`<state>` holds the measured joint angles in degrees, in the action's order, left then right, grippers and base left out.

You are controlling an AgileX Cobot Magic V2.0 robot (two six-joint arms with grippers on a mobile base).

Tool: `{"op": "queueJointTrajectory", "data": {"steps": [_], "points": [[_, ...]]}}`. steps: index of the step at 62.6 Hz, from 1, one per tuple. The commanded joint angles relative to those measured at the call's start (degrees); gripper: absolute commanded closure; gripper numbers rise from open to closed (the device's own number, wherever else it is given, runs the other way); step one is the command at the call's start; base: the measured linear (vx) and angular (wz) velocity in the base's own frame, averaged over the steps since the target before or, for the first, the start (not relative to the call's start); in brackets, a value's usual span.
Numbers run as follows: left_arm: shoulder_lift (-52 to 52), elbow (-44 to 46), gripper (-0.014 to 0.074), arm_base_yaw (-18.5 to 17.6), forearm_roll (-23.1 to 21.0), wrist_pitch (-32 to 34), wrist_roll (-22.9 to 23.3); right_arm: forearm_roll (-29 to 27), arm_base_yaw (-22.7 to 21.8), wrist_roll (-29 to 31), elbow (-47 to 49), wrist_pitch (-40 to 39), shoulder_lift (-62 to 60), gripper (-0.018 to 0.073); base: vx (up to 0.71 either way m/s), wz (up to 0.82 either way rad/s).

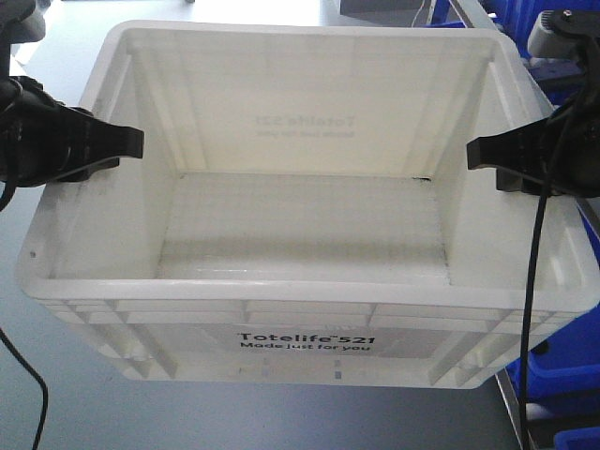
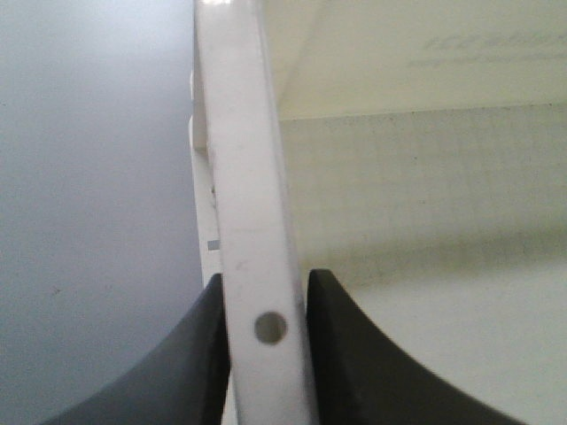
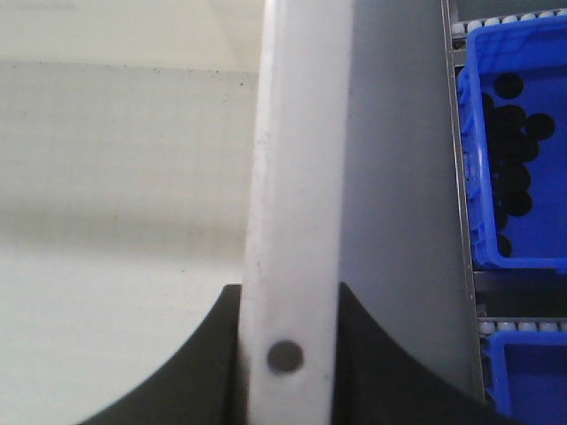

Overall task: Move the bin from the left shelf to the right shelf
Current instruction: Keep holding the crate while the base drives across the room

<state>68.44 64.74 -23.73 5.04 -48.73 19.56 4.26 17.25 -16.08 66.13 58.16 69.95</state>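
The bin [image 1: 309, 309], a large white tote with black "Totelife 521" print on its near wall, fills the front view and is empty inside. My left gripper [image 1: 131, 142] is shut on the bin's left rim [image 2: 252, 204], one black finger [image 2: 190, 363] outside the wall and the other inside. On the opposite side, my right gripper [image 1: 473, 155] is shut on the right rim [image 3: 297, 177], its fingers [image 3: 381, 372] pressed against both faces. A small round hole in the rim shows between each pair of fingers.
Grey surface [image 1: 84, 403] lies under and to the left of the tote. At the right a metal roller shelf [image 3: 454, 106] carries blue bins [image 3: 518, 150], one holding several black round parts. More blue bins [image 1: 562, 375] stand at the right edge of the front view.
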Motion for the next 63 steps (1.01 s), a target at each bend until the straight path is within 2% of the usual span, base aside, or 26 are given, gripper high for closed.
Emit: {"op": "queueJointTrajectory", "data": {"steps": [1, 63], "points": [[-2.42, 1.99, 0.0602, 0.01, 2.08, 5.21, -1.19, 4.99, -0.83, 1.29, 2.24, -5.50, -2.07, 0.0565, 0.35, -0.02], [-2.42, 1.99, 0.0603, 0.01, 2.08, 5.22, -1.19, 4.98, -0.83, 1.29, 2.24, -5.50, -2.07, 0.0564, 0.34, 0.03]]}}
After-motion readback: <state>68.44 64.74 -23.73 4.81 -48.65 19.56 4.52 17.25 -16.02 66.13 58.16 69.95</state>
